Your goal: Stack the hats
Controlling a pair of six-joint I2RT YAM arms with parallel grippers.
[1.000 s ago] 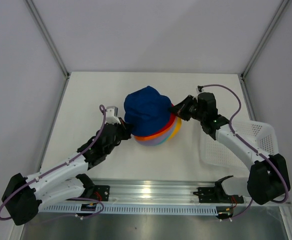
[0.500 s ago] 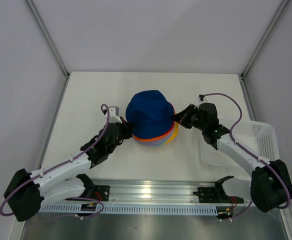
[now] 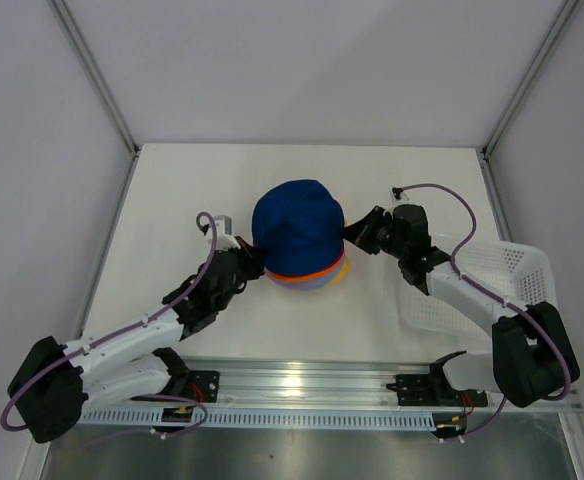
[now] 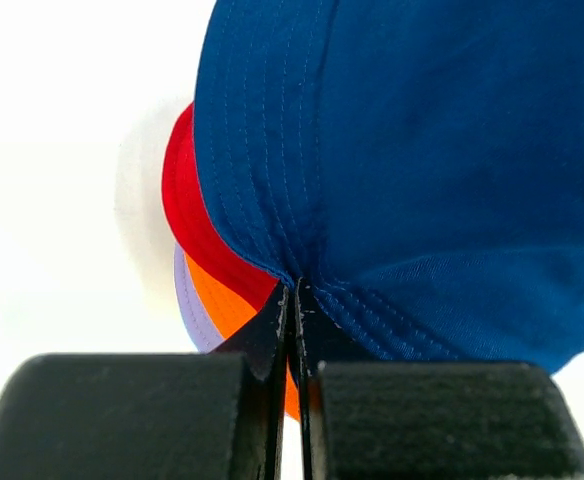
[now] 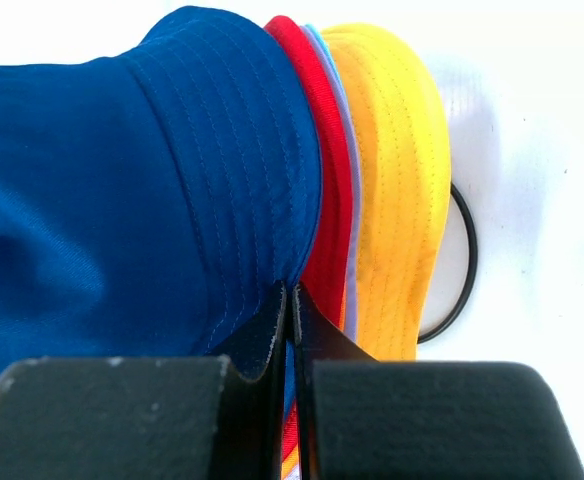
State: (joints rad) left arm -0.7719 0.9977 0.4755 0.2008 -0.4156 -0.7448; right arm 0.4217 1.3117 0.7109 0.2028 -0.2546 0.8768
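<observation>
Lowered since the earlier frame, the navy hat (image 3: 297, 222) is seated over the stack (image 3: 319, 274) at mid-table (image 3: 172, 195). Its brim is pinched at opposite sides by the left gripper (image 4: 292, 305) and right gripper (image 5: 290, 305), both clamped tight.

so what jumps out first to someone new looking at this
The navy blue hat at mid-table, capping a pile of coloured hats whose orange, lavender and yellow brims peek out. The left hand and right hand pinch its brim from opposite sides. A white mesh basket sits at the right edge.
</observation>
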